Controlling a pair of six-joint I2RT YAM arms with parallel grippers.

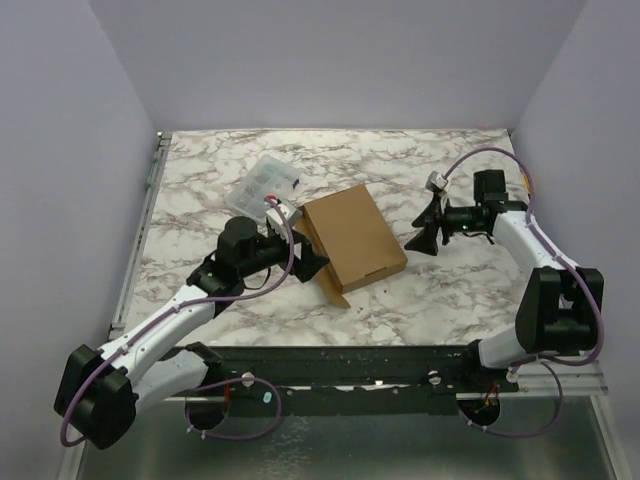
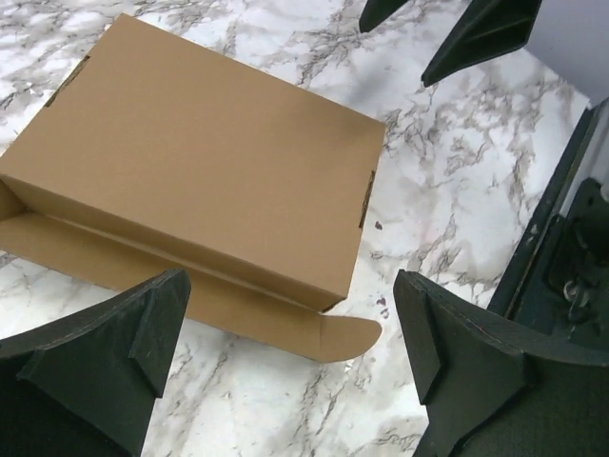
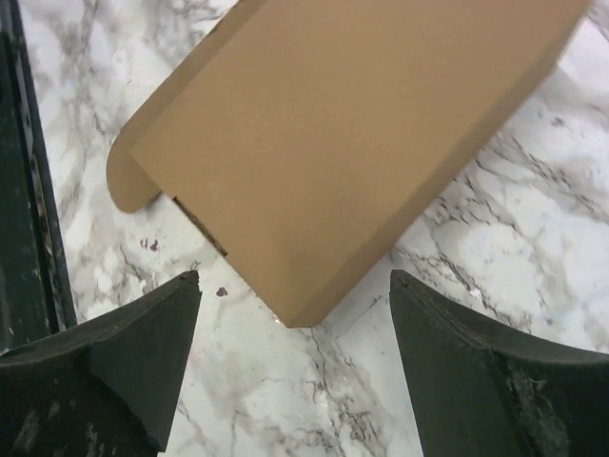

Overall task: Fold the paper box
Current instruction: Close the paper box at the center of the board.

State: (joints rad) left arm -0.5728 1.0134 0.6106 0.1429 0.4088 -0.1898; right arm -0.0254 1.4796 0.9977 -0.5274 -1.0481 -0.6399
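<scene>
Mid-table the box (image 1: 353,238) lies w/ long axis far-to-near, loose flap (image 1: 335,290) along its left side just beside the wide-open left gripper (image 1: 308,252), which is nearer imo than the right gripper (image 1: 425,226), also wide open, off right.

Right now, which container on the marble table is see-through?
The small clear plastic compartment case, lying left of and beyond the plain brown cardboard box, which is opaque.
</scene>
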